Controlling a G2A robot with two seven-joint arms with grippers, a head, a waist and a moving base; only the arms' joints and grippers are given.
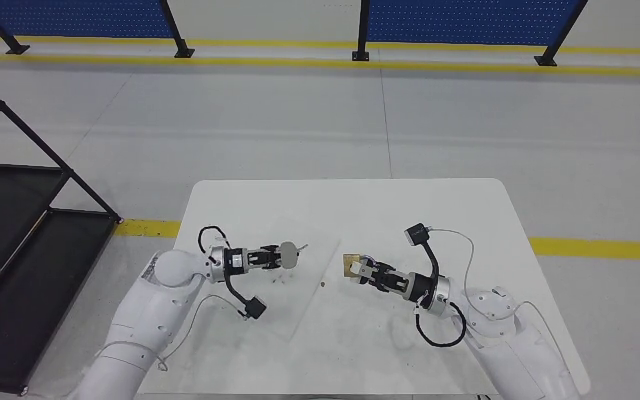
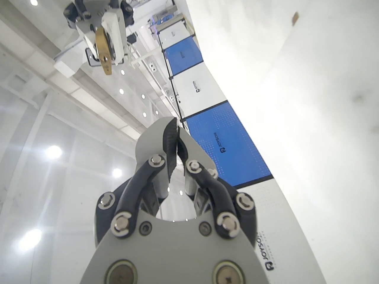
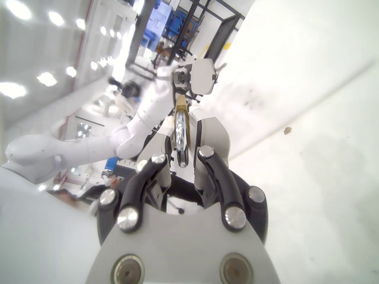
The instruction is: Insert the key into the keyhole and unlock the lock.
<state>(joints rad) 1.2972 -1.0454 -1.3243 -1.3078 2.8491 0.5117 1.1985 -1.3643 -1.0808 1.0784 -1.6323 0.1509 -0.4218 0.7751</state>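
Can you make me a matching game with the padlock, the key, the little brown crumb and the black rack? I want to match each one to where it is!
Things
1. padlock
2. key
3. crumb
4. rack

Places
A. lying loose on the table, between the two arms
B. pinched in the left gripper
C. standing on the floor beside the table
D. pinched in the right gripper

Right pairs: 1-D, 2-B, 3-A, 4-C.
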